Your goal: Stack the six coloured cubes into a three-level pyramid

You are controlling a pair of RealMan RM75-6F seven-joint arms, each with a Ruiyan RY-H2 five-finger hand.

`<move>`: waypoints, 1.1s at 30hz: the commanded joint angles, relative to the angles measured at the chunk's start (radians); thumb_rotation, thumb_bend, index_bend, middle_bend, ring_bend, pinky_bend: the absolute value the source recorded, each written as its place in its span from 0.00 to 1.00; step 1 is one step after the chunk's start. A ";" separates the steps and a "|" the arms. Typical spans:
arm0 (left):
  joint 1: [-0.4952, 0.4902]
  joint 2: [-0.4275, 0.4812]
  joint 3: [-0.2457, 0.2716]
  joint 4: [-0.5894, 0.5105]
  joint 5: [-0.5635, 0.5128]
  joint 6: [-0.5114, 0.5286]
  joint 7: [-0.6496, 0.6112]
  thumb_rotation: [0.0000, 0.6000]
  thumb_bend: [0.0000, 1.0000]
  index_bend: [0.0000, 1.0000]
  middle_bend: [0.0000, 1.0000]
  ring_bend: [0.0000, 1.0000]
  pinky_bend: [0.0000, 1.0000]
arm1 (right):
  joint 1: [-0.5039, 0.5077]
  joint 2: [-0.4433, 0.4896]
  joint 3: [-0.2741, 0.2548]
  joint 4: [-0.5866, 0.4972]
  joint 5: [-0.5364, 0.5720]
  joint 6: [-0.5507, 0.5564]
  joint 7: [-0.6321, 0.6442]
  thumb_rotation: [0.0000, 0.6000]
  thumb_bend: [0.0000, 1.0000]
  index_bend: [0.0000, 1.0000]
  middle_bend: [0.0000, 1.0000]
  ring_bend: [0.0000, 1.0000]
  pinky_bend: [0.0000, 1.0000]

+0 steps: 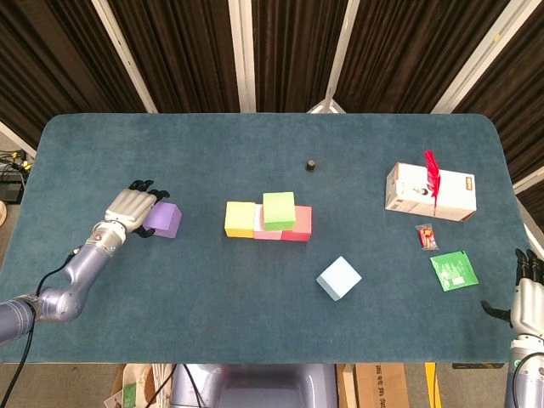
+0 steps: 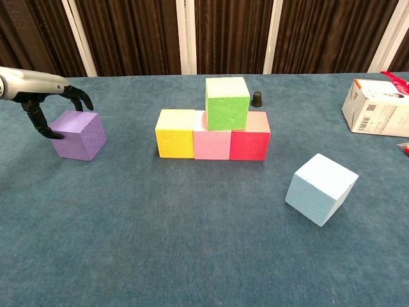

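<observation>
Your purple cube (image 2: pixel 79 134) sits on the worktop (image 1: pixel 255 331) at its left side, well apart from the stack. Your left hand (image 1: pixel 129 210) is over its outer side, with the dark fingers (image 2: pixel 39 121) curled around the top and the near left face; they touch the cube, but whether they actually clamp it cannot be told, and the cube rests flat on the cloth.

Toward the middle, the yellow cube (image 2: pixel 176 133), the pink cube (image 2: pixel 211 143) and the red cube (image 2: pixel 250 136) stand in a touching row, and the green cube (image 2: pixel 227 102) sits on top, across the pink and red ones. The light blue cube (image 2: pixel 321 188) lies alone near the front right, turned at an angle to the row.

Just behind the stack is a small black cap (image 2: pixel 256 98). At the far right stands a white carton (image 1: pixel 431 193) with a barcode and small print too fine to read, with a red feather-like piece (image 1: pixel 433 178) on it. In front of it lie a small red packet (image 1: pixel 425 236) and a green sachet (image 1: pixel 453 271), their print unreadable.

Your right hand (image 1: pixel 526 299) is at the worktop's right front corner, holding nothing, fingers spread
</observation>
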 commanded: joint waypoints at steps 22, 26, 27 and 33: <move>-0.001 0.025 0.003 -0.027 0.016 0.017 -0.030 1.00 0.42 0.31 0.35 0.00 0.00 | -0.001 -0.001 0.007 0.000 0.008 0.006 0.008 1.00 0.13 0.00 0.03 0.00 0.00; -0.002 0.067 -0.016 -0.078 0.008 -0.006 -0.070 1.00 0.42 0.32 0.35 0.00 0.00 | -0.001 -0.001 0.010 -0.002 0.012 0.009 0.006 1.00 0.13 0.00 0.03 0.00 0.00; -0.003 0.084 -0.021 -0.097 0.009 -0.012 -0.081 1.00 0.42 0.32 0.35 0.00 0.00 | -0.002 -0.001 0.010 -0.002 0.012 0.010 0.007 1.00 0.13 0.00 0.03 0.00 0.00; -0.012 0.191 -0.061 -0.227 0.009 0.016 -0.099 1.00 0.42 0.32 0.34 0.00 0.00 | -0.004 0.006 0.010 -0.010 0.008 0.010 0.015 1.00 0.13 0.00 0.03 0.00 0.00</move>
